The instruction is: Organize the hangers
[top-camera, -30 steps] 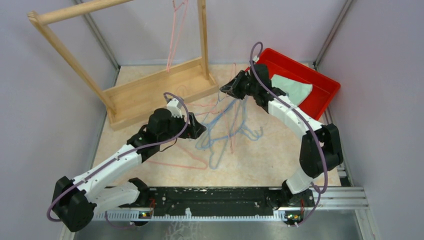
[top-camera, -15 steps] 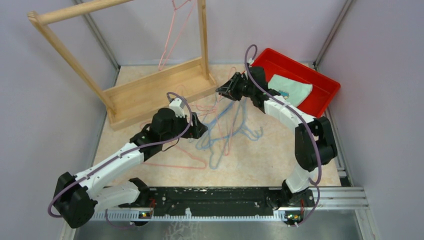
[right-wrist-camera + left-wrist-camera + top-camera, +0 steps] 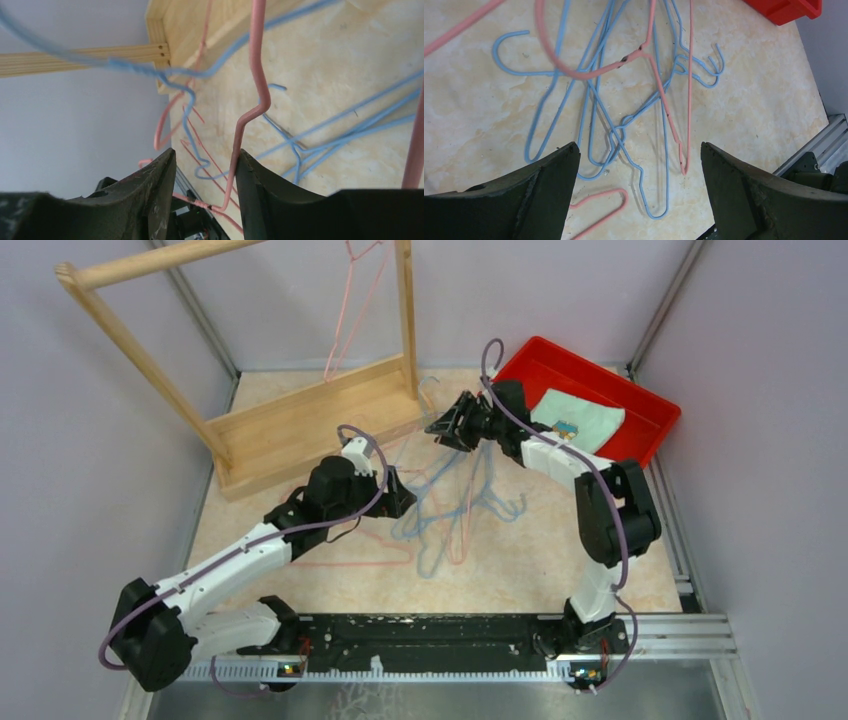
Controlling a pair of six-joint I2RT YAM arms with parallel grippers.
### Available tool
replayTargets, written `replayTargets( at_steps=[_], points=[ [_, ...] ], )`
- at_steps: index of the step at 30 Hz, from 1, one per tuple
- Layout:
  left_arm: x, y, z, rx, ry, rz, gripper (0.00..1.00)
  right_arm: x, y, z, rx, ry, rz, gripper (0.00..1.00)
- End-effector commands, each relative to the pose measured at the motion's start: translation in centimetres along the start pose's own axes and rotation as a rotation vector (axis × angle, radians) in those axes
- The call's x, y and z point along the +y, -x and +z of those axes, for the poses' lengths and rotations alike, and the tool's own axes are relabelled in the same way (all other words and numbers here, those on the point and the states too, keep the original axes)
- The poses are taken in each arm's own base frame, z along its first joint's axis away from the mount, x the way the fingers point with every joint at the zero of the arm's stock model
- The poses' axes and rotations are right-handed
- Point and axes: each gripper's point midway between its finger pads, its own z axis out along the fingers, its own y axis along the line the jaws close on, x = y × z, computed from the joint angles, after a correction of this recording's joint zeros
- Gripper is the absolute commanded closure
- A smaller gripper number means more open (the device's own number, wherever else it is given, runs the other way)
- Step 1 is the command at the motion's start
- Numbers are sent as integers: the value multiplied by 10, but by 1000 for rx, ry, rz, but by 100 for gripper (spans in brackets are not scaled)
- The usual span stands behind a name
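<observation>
The hangers [image 3: 450,510] lay in a loose tangle of light blue and pink-red wire on the marbled table [image 3: 520,560], between the two arms and just in front of the wooden rack [image 3: 405,320]. One pink-red hanger [image 3: 340,340] hung from the rack's top bar, well apart from the heap. Another pink one [image 3: 350,562] lay flat by itself, beside the left arm's forearm.

The left gripper [image 3: 400,502] hovered at the near left edge of the tangle. Its fingers [image 3: 549,180] were spread wide and held nothing. Its own camera looked down at a slant on crossed blue hangers [image 3: 591,85] with a pink hanger [image 3: 689,100] lying over them.

The right gripper [image 3: 440,427] reached in from the right, close to the rack's corner. Its fingers [image 3: 150,190] stood partly apart, with the bent wire of a pink hanger [image 3: 257,50] running down through the gap between them. Whether the wire touched either finger could not be told. A blue wire [image 3: 125,65] crossed the view above the fingertips, and more blue wires lay on the table beyond.

At the far right sat a red bin [image 3: 640,430] holding a pale green cloth [image 3: 585,420].
</observation>
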Motion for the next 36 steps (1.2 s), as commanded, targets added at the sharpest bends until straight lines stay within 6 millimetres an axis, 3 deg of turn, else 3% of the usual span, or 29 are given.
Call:
replayTargets(
  at_steps=[1, 3, 5, 12, 13, 17, 21, 25, 29, 36],
  points=[
    [-13, 19, 1, -49, -29, 11, 4, -22, -18, 3, 80, -35, 35, 52],
    [-12, 19, 1, -49, -25, 15, 4, -15, -17, 2, 85, -16, 17, 41],
    [-12, 19, 1, -49, -23, 17, 4, -11, -15, 0, 85, -11, -10, 43],
    [-14, 19, 2, -42, -30, 23, 4, -1, -9, 1, 63, 47, -9, 97],
    [-14, 18, 2, -41, -31, 23, 4, -1, -8, 2, 59, 51, 4, 100],
    [-14, 17, 2, -40, -33, 20, 4, 1, -2, -1, 8, 84, 70, 100],
    [-17, 20, 2, -62, -51, 24, 3, 13, 22, -18, -111, 149, 202, 100],
    [-23, 28, 5, -111, -70, 58, 0, 40, 41, -35, -170, 213, 275, 100],
    [-20, 22, 16, -119, -70, 102, 0, 70, 52, -52, -206, 281, 292, 100],
    [-18, 6, 30, -108, -85, 116, 0, 98, 53, -64, -163, 382, 364, 100]
  ],
)
